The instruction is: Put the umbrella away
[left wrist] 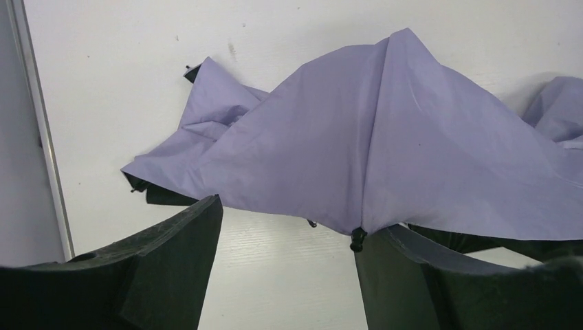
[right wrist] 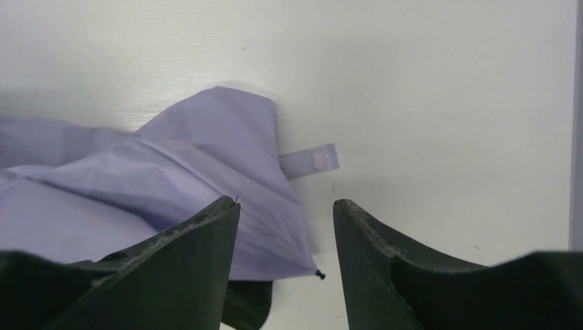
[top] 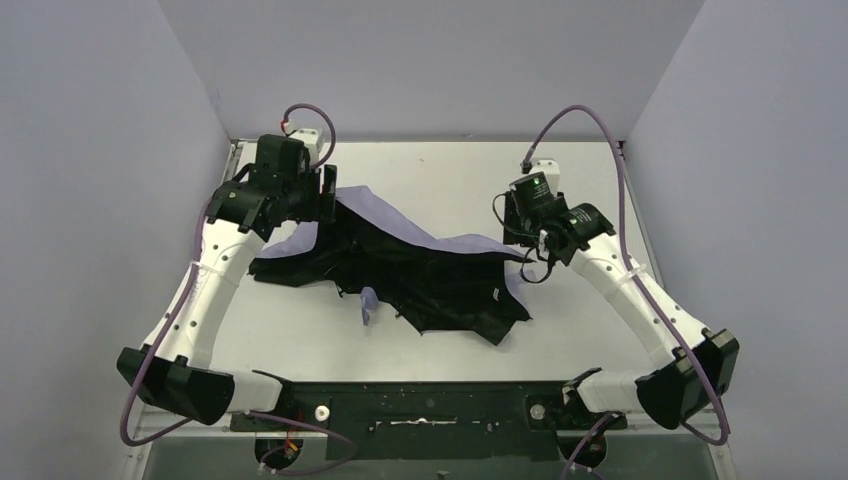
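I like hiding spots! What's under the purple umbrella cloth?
The umbrella lies on the white table. Beneath its lavender cloth, black lining peeks out, and a rib tip pokes from the hem. Anything deeper under the folds is covered.

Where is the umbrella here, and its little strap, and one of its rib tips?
umbrella [top: 430,275], top view, black inner lining at its middle.
strap [right wrist: 309,160], right wrist view, middle of the lavender tab.
rib tip [left wrist: 357,239], left wrist view, black cap at the fabric's corner.
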Robot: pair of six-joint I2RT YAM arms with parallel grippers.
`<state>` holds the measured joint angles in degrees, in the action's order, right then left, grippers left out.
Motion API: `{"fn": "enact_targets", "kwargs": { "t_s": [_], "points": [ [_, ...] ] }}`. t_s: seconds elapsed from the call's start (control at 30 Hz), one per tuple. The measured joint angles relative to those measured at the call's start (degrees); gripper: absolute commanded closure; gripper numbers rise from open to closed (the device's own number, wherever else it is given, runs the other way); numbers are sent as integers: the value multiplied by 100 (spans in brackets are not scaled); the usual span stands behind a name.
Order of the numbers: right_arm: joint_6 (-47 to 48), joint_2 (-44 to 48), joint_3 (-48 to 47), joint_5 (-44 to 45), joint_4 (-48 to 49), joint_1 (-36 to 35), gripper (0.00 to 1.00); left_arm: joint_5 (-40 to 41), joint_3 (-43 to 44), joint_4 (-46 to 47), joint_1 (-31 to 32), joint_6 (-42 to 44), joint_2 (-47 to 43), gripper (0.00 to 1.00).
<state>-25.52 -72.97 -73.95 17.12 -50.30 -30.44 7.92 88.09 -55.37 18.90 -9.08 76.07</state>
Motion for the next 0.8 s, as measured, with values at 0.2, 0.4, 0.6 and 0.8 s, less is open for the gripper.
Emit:
{"fn": "enact_targets", "kwargs": {
  "t_s": [0.2,0.4,0.6,0.8],
  "points": [
    [208,-702,2,50,-46,229,54,-136,-391,323,-24,52,284,40],
    [240,-1126,184,-680,310,260,60,-612,-1377,894,13,-79,448,46],
    [2,-1453,640,-1729,1047,-98,57,-909,-2308,1436,490,-313,431,45],
    [-236,-1582,826,-2190,1512,-496,42,-866,-2592,1506,986,-555,341,22]
  ]
}}
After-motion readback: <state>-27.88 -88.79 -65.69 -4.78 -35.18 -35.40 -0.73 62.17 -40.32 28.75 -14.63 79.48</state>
